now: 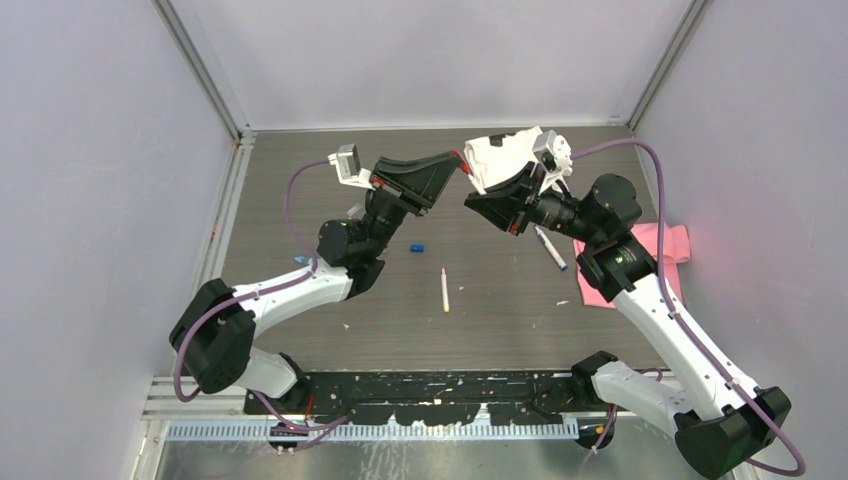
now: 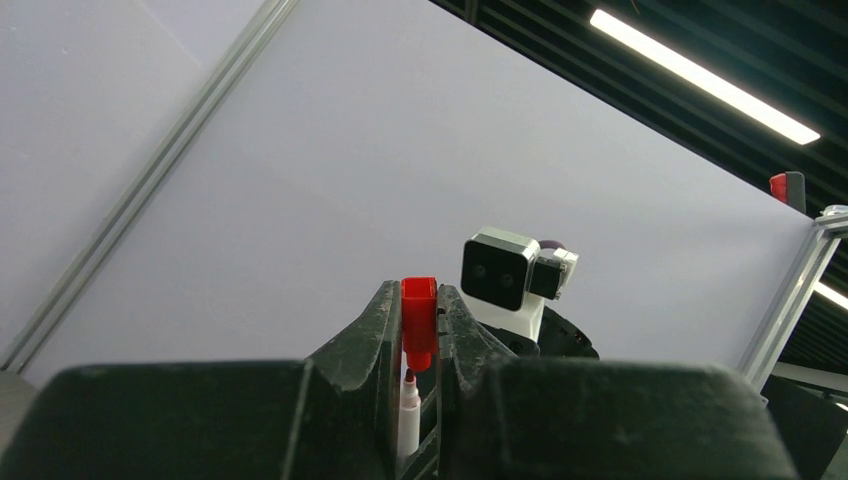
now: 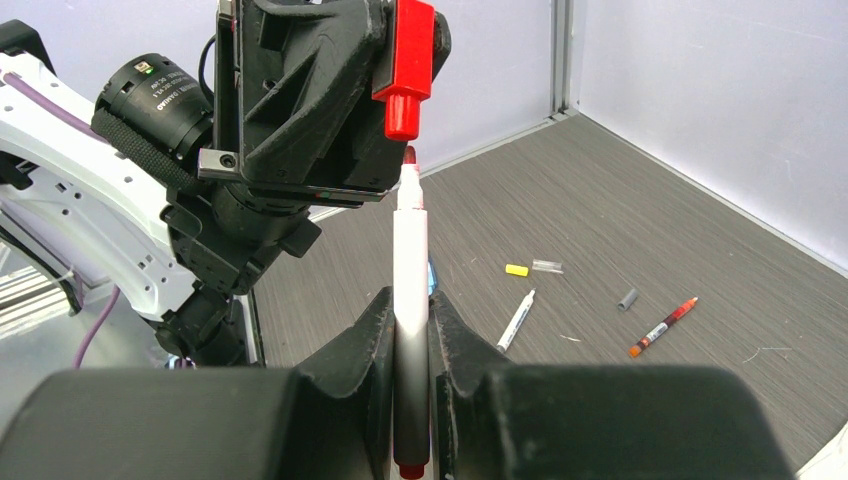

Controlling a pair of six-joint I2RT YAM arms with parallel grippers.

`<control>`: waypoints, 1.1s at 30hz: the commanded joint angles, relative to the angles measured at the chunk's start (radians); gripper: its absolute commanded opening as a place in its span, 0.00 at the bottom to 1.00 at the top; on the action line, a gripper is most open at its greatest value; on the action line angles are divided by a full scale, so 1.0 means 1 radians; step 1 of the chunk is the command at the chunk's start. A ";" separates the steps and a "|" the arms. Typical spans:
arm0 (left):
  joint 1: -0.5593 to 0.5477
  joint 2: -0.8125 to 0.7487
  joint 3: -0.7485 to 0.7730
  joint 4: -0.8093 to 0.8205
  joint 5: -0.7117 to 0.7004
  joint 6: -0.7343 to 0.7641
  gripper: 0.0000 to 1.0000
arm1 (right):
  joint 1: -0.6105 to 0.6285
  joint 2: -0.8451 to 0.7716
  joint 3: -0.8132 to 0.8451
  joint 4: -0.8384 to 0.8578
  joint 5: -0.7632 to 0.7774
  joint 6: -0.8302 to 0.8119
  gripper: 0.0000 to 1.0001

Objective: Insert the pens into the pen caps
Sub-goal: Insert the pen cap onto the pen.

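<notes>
Red plastic is on show up top: a red cap [image 3: 405, 68] is pinched in the left gripper [image 2: 418, 312], whose jaws are drawn narrow on its body, with the open mouth turned toward the other arm. A white pen [image 3: 410, 250] with a red tip is clamped in the right gripper [image 3: 410, 305]. It is gripped low on the barrel, so a long stretch stands free beyond the fingers for the push.

Both pieces are held in the air, well clear of the table [image 1: 480, 310], which gives each wrist room to adjust its angle. The tip is seen just at the cap's mouth and lined up with it. Whether contact has been made cannot be told.

The mating step is judged to be in hand, with the pen not yet seated. A straight push along the barrel would be called for next. With a small sideways error the tip could be caught on the rim, or the pen slid back through the fingers.

Plenty is judged to remain. A yellow cap [image 3: 516, 270], a grey cap [image 3: 627, 299], an orange-red pen [image 3: 663, 326] and another white pen [image 3: 516, 320] are seen lying apart on the table, all unpaired.
</notes>
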 commanded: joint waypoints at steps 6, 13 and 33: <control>-0.005 -0.014 0.009 0.057 -0.022 0.013 0.01 | 0.003 0.003 0.024 0.053 0.007 -0.003 0.01; -0.004 -0.009 0.009 0.057 -0.019 0.010 0.01 | 0.003 0.004 0.025 0.060 0.011 -0.002 0.01; -0.004 0.003 0.015 0.057 -0.012 -0.001 0.01 | 0.003 0.008 0.023 0.086 0.010 0.009 0.01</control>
